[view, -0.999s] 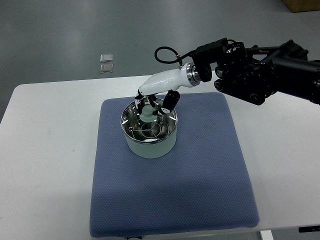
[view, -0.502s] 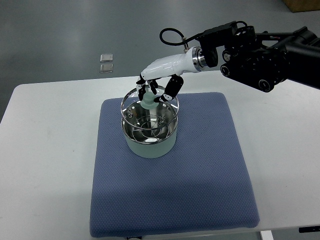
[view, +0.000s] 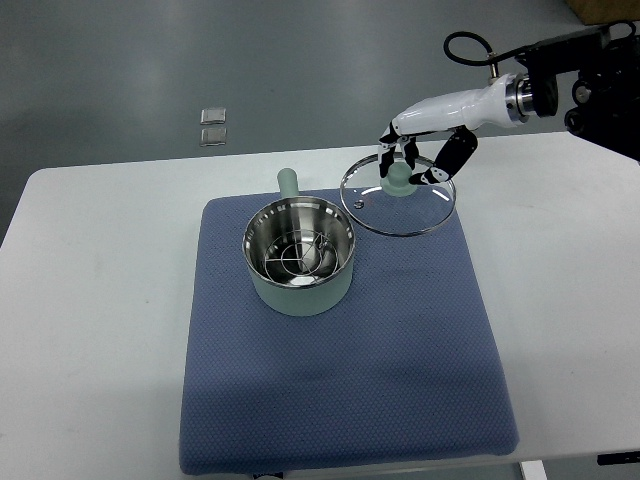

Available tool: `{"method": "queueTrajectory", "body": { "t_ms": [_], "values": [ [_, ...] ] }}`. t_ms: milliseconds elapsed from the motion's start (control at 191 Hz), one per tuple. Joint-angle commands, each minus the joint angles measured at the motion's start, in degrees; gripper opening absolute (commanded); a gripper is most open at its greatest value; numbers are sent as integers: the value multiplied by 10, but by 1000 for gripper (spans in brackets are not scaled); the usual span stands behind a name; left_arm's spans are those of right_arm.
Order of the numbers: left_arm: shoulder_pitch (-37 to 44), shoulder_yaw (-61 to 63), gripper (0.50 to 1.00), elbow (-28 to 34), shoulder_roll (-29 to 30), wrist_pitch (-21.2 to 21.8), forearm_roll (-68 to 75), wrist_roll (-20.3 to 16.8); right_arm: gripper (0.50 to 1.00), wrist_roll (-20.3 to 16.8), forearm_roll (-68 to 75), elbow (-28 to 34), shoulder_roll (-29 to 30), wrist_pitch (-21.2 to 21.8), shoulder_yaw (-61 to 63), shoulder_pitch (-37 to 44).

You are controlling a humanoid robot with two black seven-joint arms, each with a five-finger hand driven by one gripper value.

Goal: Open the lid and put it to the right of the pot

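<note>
Right hand [view: 418,160]: fingers curled around the pale green knob, glass lid gripped from above.
Lid [view: 398,200]: held aloft, tilted, up and right of the pot, over the mat's far right corner.
Pot [view: 298,258]: uncovered, on the blue mat [view: 345,380], handle pointing away.
Table [view: 90,320]: white, beneath the mat.
</note>
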Motion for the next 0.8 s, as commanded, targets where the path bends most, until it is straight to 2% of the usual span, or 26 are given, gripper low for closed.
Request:
{"method": "queueTrajectory", "body": {
  "t_ms": [0,115,241,382,450,717,722,769,774,780,785,795],
  "values": [
    [0,0,1000,0,0,0,0,0,500,0,0,11,-31,-11,1,-22],
    [0,1,1000,1,0,0,0,0,500,0,0,21,-58,-28,1,-48],
    [0,1,1000,2,0,1,0,0,500,0,0,22,-60,-46,1,-75],
    [0,1,1000,1,0,1,0,0,500,0,0,36,-55,-62,1,-99],
    [0,1,1000,1,0,1,0,0,500,0,-4,55,-50,-84,1,-124],
    [0,1,1000,2,0,1,0,0,502,0,-5,54,-30,-110,1,-156],
    [0,0,1000,2,0,1,0,0,525,0,-5,54,-30,-110,1,-156],
    [0,1,1000,1,0,1,0,0,613,0,-4,54,-30,-110,1,-158],
    [0,0,1000,1,0,1,0,0,645,0,-4,54,-29,-110,1,-158],
    [0,0,1000,1,0,1,0,0,646,0,-4,54,-29,-110,1,-158],
    [0,1,1000,1,0,1,0,0,686,0,-3,54,-30,-110,1,-159],
    [0,1,1000,1,0,1,0,0,686,0,-3,54,-30,-110,1,-159]
  ]
}}
